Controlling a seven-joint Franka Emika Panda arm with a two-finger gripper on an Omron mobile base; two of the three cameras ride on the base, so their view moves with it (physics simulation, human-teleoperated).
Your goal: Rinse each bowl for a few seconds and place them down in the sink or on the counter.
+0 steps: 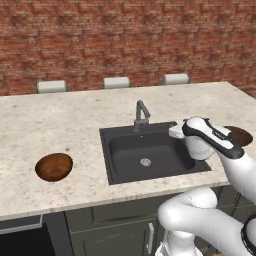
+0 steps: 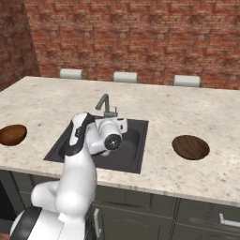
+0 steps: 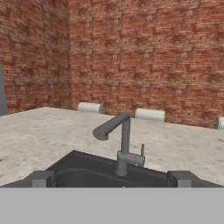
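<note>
Pincer (image 3: pixel 111 178) released and empty above the square black sink (image 1: pixel 150 152). Two round reddish-brown wooden bowls sit on the beige speckled stone bench (image 1: pixel 75 115), one (image 1: pixel 54 166) left of the sink, one (image 2: pixel 190 146) right. Risk: shallow rims may slip during grasping.

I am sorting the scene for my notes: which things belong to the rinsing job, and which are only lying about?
For the job:
- left bowl
- right bowl
- sink
- faucet
- counter
- tool, open, empty

Only there:
- brick wall
- three white blocks behind the counter
</note>
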